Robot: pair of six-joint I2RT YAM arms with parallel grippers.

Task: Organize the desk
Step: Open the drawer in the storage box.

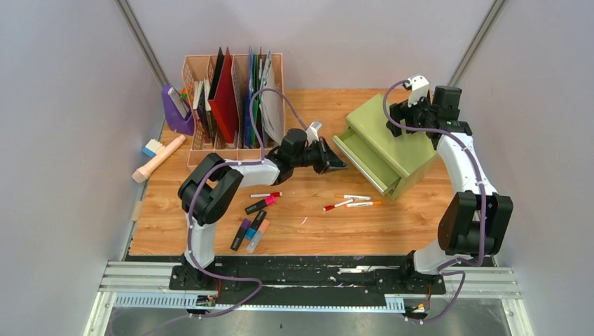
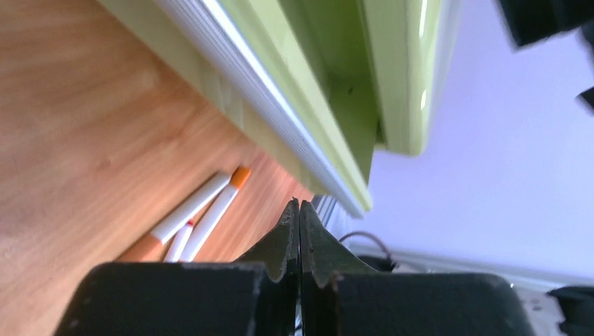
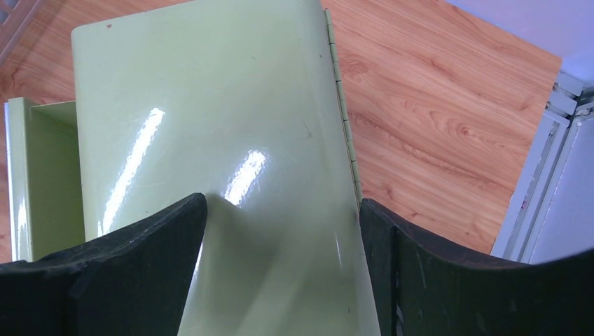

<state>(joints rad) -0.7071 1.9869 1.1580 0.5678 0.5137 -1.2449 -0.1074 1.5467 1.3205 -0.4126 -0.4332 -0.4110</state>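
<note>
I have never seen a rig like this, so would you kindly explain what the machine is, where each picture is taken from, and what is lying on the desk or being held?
These are two robot arms bolted at the near edge of a wooden desk. The wide picture comes from a fixed camera above and behind them. The other two come from a camera on each wrist, so each shows its own black fingers. The left end effector is shut and empty, beside the open drawer of a green cabinet. The right end effector is open above the cabinet's top, gripping nothing that I can see. On the desk lie loose pens and markers, a brush at the left edge, and a file rack at the back.
</note>
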